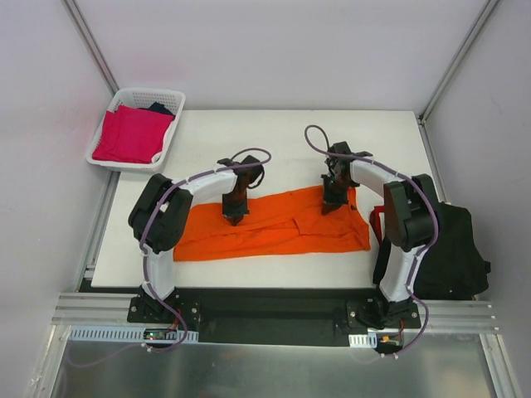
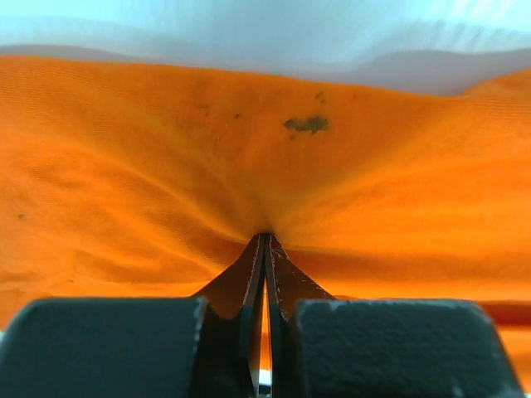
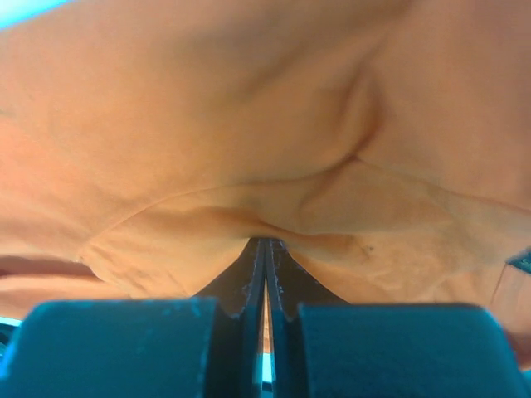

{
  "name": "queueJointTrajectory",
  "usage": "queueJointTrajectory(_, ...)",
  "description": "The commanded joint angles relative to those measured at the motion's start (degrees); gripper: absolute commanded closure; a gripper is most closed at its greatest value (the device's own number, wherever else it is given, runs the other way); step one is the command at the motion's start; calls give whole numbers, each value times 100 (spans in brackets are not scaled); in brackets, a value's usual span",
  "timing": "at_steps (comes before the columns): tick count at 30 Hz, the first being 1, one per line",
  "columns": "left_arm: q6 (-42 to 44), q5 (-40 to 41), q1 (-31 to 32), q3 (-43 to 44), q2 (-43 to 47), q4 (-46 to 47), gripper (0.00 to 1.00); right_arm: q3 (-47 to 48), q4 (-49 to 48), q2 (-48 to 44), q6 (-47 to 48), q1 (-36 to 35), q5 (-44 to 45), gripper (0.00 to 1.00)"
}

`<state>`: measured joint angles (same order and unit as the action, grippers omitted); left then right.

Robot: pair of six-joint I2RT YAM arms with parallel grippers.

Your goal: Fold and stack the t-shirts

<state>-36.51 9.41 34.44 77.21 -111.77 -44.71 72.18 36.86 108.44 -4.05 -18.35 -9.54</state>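
Top external view: my left gripper (image 1: 233,219) and my right gripper (image 1: 330,207) are both pinched shut on the orange t-shirt (image 1: 274,230). It lies spread lengthwise across the middle of the table (image 1: 290,133), and the wrist views show cloth puckering at my fingertips. At ten o'clock the magenta-pink t-shirt (image 1: 129,134) sits in the white basket (image 1: 170,98). At four o'clock a black t-shirt (image 1: 452,249) lies folded beside my right arm.
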Motion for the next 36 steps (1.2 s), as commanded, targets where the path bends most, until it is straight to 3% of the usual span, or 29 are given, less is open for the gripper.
queueJointTrajectory(1,-260,-150,2,-548,462,-117,100,551,93,282,-52,16,-13,99)
queueJointTrajectory(13,-541,-422,309,-514,516,-64,100,2140,322,1485,-315,25,-513,99)
queueJointTrajectory(27,-620,-589,1214,241,-117,-47,100,4715,638,3190,-500,42,-2016,99)
queueJointTrajectory(31,-655,-651,1346,400,-196,-47,100,4964,586,3324,-570,42,-2201,99)
queueJointTrajectory(36,-629,-598,1346,347,-48,-56,100,4489,322,2902,-483,68,-2263,99)
